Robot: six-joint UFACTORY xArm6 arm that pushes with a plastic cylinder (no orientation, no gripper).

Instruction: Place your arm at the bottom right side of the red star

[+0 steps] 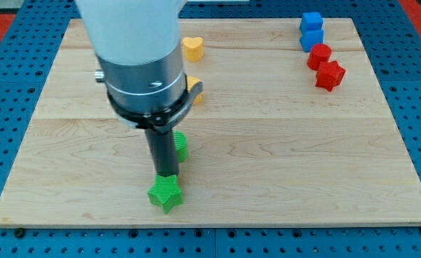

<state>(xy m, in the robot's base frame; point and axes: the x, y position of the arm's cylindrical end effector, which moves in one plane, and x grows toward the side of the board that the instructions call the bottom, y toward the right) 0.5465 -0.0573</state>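
Observation:
Two red blocks sit near the view's top right. The lower one (330, 74) looks like the red star; the upper one (319, 56) touches it at its upper left, and its shape is unclear. My tip (166, 175) is far from them, at the view's lower left of centre. It rests against the top edge of a green star (166, 194). A second green block (181, 147) shows just right of the rod, partly hidden by it.
A yellow heart (192, 48) lies near the board's top edge. Another yellow block (195, 91) is half hidden behind the arm's body. Two blue blocks (311, 21) (312, 38) stand stacked in view above the red ones. The wooden board (289, 165) ends at a blue pegboard.

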